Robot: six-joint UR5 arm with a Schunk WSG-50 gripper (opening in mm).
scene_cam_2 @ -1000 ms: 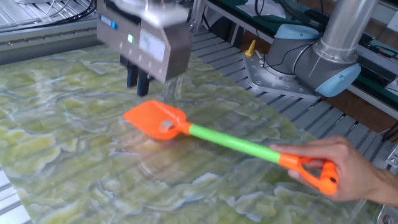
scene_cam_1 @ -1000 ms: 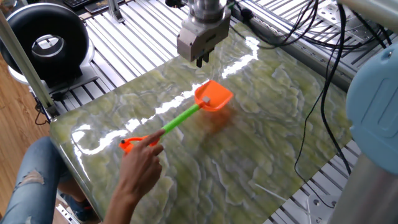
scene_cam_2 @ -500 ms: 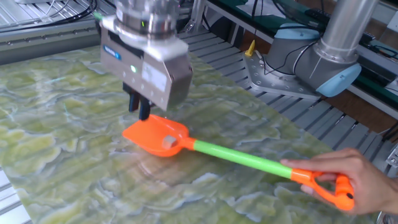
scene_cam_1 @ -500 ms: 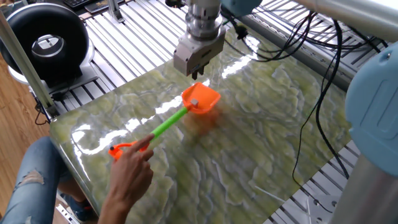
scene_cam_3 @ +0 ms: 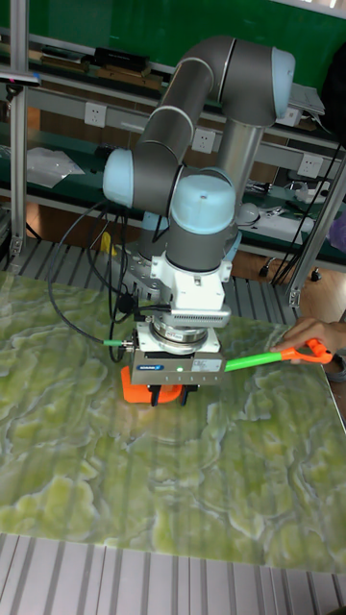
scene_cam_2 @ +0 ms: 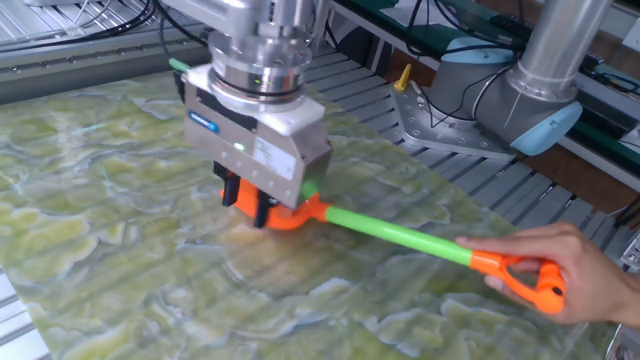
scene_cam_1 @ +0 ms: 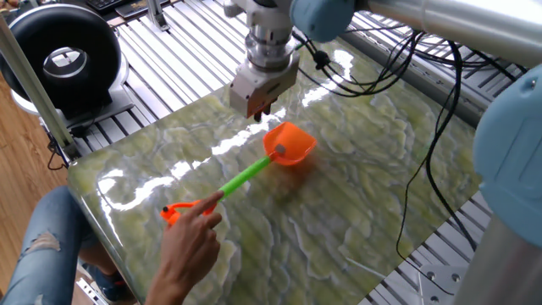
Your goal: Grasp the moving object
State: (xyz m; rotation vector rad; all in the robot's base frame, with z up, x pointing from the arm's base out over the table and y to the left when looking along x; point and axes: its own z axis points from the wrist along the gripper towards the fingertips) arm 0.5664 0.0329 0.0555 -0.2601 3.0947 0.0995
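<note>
The moving object is a toy shovel with an orange scoop [scene_cam_1: 290, 144], a green shaft [scene_cam_1: 247, 175] and an orange loop end [scene_cam_1: 172, 213] held by a person's hand [scene_cam_1: 190, 246]. My gripper [scene_cam_1: 258, 113] hangs just behind and to the left of the scoop, apart from it. In the other fixed view the gripper [scene_cam_2: 255, 208] stands low in front of the scoop [scene_cam_2: 295, 216] and hides most of it. The dark fingers stand a narrow gap apart, open, with nothing held between them. The tall fixed view shows the scoop [scene_cam_3: 142, 390] under the gripper [scene_cam_3: 173, 394].
The green marbled tabletop [scene_cam_1: 339, 195] ends at slotted aluminium rails [scene_cam_1: 182, 59]. A black round device [scene_cam_1: 63, 59] stands at the far left. Black cables [scene_cam_1: 440, 127] trail over the table's right side. The arm's base [scene_cam_2: 500, 100] stands behind the table.
The hand has swung the shovel so the scoop has shifted slightly right on the table. My gripper has come lower and followed the scoop.
</note>
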